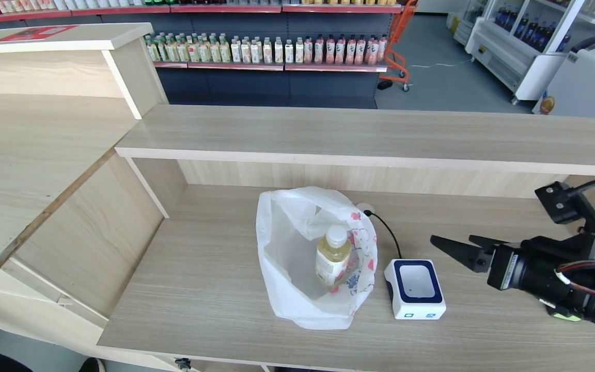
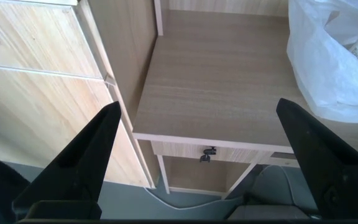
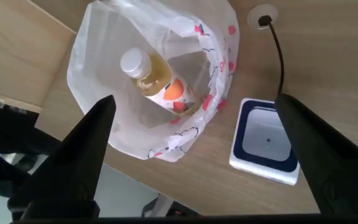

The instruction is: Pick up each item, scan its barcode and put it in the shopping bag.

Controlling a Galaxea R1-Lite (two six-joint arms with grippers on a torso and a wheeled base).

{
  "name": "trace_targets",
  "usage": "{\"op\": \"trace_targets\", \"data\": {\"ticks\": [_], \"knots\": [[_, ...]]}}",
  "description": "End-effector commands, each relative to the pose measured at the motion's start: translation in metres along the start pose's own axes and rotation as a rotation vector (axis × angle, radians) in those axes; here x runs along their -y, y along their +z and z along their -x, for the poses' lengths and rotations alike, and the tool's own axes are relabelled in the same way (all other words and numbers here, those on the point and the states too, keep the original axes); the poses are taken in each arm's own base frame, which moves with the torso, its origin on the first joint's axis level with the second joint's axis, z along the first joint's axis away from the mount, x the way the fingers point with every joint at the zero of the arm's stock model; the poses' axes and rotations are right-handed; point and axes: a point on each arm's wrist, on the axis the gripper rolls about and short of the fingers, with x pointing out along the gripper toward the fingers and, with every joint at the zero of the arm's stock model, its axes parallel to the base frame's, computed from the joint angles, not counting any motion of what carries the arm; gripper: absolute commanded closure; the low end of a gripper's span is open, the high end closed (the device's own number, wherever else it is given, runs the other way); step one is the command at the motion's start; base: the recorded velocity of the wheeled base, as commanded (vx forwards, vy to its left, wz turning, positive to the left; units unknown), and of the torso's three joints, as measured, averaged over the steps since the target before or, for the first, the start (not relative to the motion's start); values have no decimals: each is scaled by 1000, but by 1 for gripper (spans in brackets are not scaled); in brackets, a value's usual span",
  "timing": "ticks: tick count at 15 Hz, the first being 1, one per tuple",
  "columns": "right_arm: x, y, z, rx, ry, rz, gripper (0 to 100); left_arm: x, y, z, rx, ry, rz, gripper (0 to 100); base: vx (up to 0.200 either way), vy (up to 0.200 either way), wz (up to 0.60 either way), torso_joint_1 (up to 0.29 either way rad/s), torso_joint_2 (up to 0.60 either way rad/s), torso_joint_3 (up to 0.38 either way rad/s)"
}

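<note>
- On pale wood-grain laminate counter (image 1: 215,299): thin white plastic bag (image 1: 287,279), crinkled, mouth gaping, red-and-blue print along the rim.
- Inside bag, near its 3 o'clock side: clear plastic bottle (image 1: 332,256) of yellow drink, white screw cap, printed label.
- At 3 o'clock of bag, just beside it: boxy white scanner (image 1: 414,289), rounded corners, navy frame round a glossy window.
- From scanner toward 11 o'clock: thin black cable (image 1: 386,231), curving to a round port in the counter.
- At 3 o'clock of scanner, above counter: right gripper (image 1: 451,238), tapered black fingers spread apart, holding nothing.
- Facing counter's near edge, beside pale drawer fronts: left gripper (image 2: 197,103), wedge-shaped black fingers splayed wide, empty.
</note>
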Motion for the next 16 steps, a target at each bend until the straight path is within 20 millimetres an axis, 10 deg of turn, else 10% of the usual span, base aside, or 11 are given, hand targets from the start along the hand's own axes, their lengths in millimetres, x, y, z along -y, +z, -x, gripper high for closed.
{"op": "trace_targets", "data": {"ticks": [1,7,16], "knots": [[9,-17,78,87,-192,-12,0,0,0,0,0,0,0,0,0,0,0,0,0,0],[-2,-129,186,184,-404,208,0,0,0,0,0,0,0,0,0,0,0,0,0,0],[-3,-137,193,262,-418,220,0,0,0,0,0,0,3,0,0,0,0,0,0,0]]}}
